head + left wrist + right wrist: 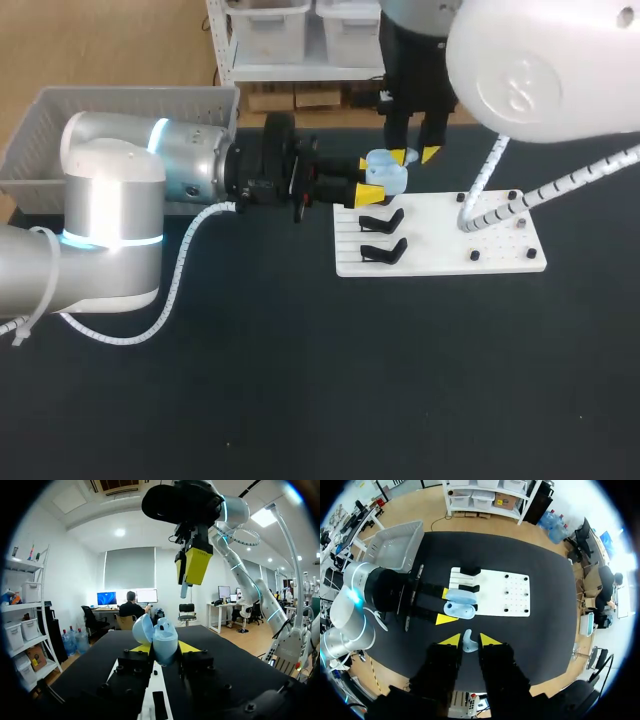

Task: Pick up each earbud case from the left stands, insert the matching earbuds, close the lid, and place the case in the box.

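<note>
**Inspector:** Right gripper (470, 640)?

**Assessor:** Fingers clamped on one earbud (469, 642), pointing straight down. It hangs above the case (461, 604), not touching.

**Inspector:** Left gripper (372, 180)?

**Assessor:** Reaches in level from 9 o'clock. Fingers clamped on the case, lid open, over the white board's (440, 235) 10 o'clock corner.

**Inspector:** Recommendation?

**Assessor:** Centre the earbud over its matching well. Descend vertically and release only once seated. The box (120, 105) sits at the surface's (300, 380) 10 o'clock.

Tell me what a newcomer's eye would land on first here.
The open pale-blue earbud case stands out, clamped in the left gripper by the left end of the white board. Just above it the right gripper holds a matching earbud between its yellow tips.
</note>
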Robot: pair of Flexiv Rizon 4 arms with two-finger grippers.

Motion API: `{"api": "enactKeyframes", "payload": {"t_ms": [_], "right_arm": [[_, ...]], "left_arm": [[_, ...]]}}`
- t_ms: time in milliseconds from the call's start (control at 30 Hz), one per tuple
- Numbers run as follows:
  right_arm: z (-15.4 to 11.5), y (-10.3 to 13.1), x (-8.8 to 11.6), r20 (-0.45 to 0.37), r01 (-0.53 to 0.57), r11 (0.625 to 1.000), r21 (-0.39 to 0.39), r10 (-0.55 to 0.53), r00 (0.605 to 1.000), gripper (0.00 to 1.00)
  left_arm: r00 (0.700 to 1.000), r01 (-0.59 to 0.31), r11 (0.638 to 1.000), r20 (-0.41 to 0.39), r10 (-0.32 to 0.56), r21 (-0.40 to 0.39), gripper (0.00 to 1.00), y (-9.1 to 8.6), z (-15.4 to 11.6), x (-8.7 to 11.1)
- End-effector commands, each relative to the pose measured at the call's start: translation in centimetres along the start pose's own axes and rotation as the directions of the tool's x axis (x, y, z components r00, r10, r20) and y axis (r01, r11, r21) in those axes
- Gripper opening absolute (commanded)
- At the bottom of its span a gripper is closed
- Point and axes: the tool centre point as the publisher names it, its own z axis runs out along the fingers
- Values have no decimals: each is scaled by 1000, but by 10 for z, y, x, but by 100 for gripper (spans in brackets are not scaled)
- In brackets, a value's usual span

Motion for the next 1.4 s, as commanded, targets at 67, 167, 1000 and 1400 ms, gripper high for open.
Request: {"api": "enactKeyframes", "payload": {"t_ms": [67,167,1000,1400], "right_arm": [[0,-1,1,3,0,1000,-2,0,1000,0],[0,-1,1,3,0,1000,-2,0,1000,0],[17,24,-21,-105,137,990,-22,-139,985,0],[28,24,-22,-123,142,990,-4,-141,982,0]], "left_arm": [[1000,-4,1000,3,4,-6,0,-1,0,1],[1000,-4,1000,3,4,-6,0,-1,0,1],[1000,-4,1000,3,4,-6,0,-1,0,1],[1000,-4,1000,3,4,-6,0,-1,0,1]]}}
